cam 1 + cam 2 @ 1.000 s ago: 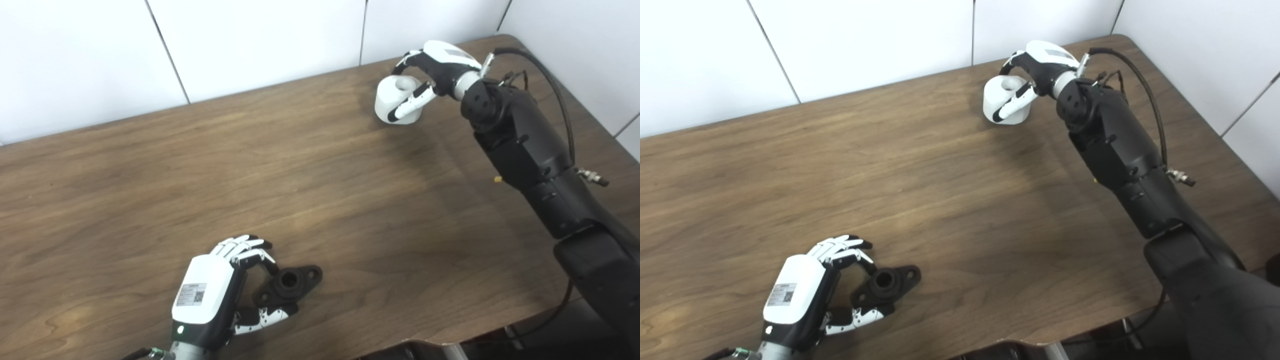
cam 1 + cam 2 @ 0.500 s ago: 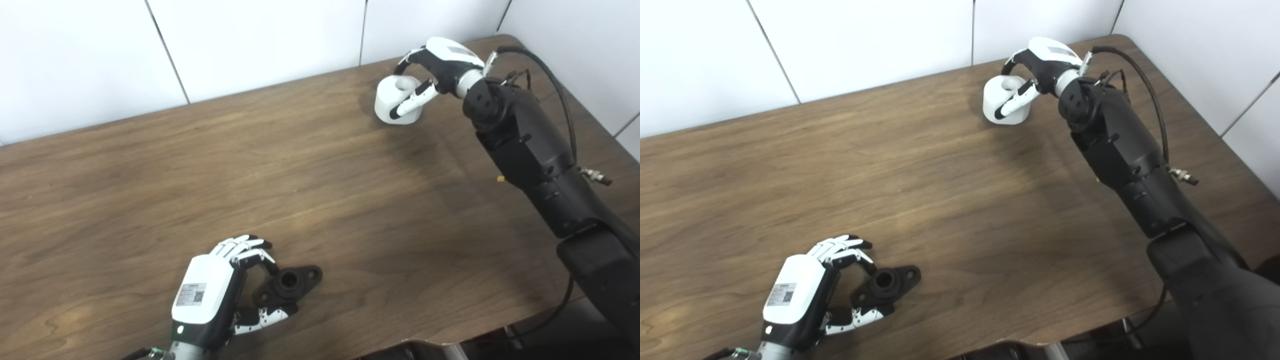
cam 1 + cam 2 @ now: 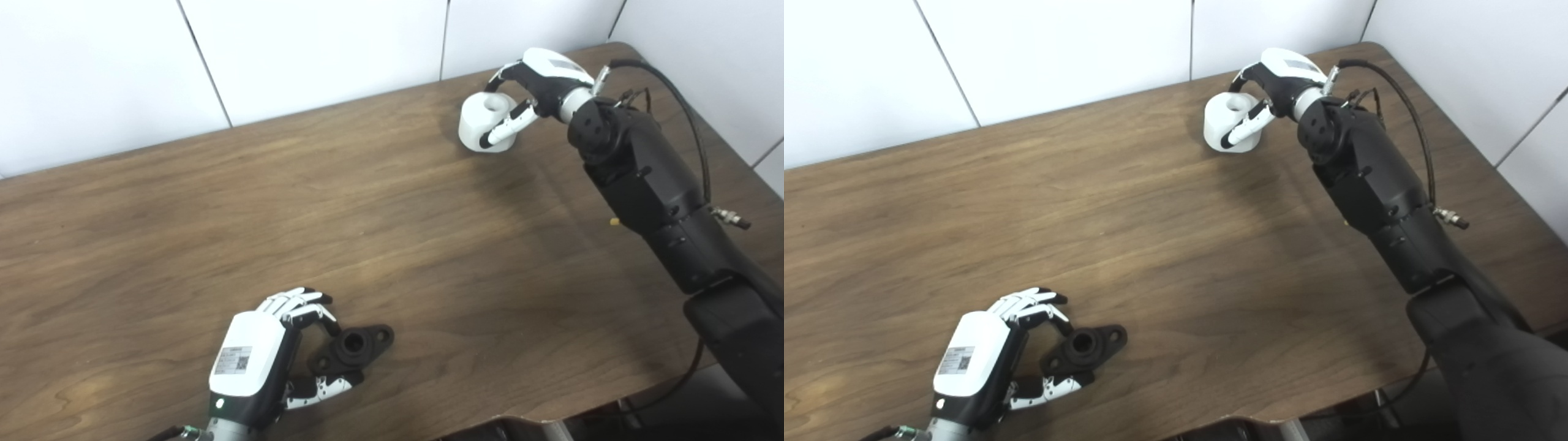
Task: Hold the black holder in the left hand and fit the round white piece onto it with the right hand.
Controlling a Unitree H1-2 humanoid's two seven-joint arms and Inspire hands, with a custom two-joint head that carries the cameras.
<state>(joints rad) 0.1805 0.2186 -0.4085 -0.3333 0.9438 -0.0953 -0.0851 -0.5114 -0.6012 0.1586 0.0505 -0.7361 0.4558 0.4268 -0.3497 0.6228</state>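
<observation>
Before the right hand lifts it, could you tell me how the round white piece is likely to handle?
The round white piece looks rigid, like moulded plastic, so it should probably keep its shape under the right hand. Its smooth, curved wall may be slippery against the fingers. It sits broad and squat on the table, so tipping seems unlikely; on its side it could roll.

Lab: bare table (image 3: 380, 208), white panel walls (image 3: 306, 49)

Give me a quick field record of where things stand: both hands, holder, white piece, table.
left hand: near table edge, fingers curled around one end of holder
holder: black, flat on table, bore facing up
right hand: far right corner, closed on white piece
white piece: round, hole on top; lifted or resting, cannot tell
table: brown wood
fit: not yet done, parts far apart
</observation>
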